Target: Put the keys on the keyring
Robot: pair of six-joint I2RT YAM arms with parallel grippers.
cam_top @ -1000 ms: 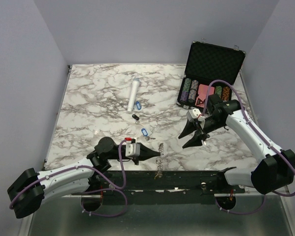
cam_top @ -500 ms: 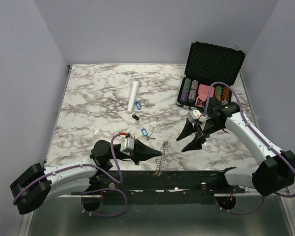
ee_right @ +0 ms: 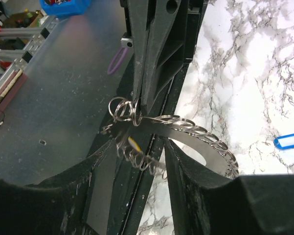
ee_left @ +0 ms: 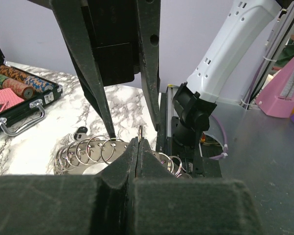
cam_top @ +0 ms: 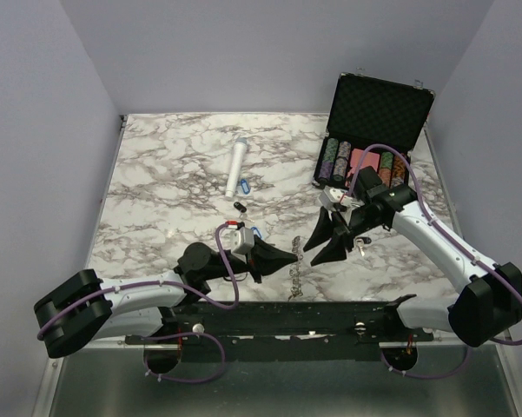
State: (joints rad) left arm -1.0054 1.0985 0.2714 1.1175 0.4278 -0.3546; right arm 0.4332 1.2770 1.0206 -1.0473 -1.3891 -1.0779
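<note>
Step in hand: presenting the large flat grey metal keyring (cam_top: 295,271) so that a key can be threaded on. No key sits on it that I can confirm; a small yellow sliver beside its loops in the right wrist view is too small to identify.

Left claw (cam_top: 290,258): pressed together, pinching the keyring by its rim and holding it on edge above the near edge of the white marble-patterned table (cam_top: 156,174).

Right claw (cam_top: 313,252): spread about halfway, fingertips just short of the keyring's looped rim. I cannot see contact, and I see nothing gripped between its pads.

The nearest small metal key with a blue plastic tag (cam_top: 256,233) lies flat on the table just behind the left claw.

Next move, in my judgement: withdraw the right claw, pick up that key by its tag, then feed its hole onto one wire loop while the left claw holds steady.
</note>
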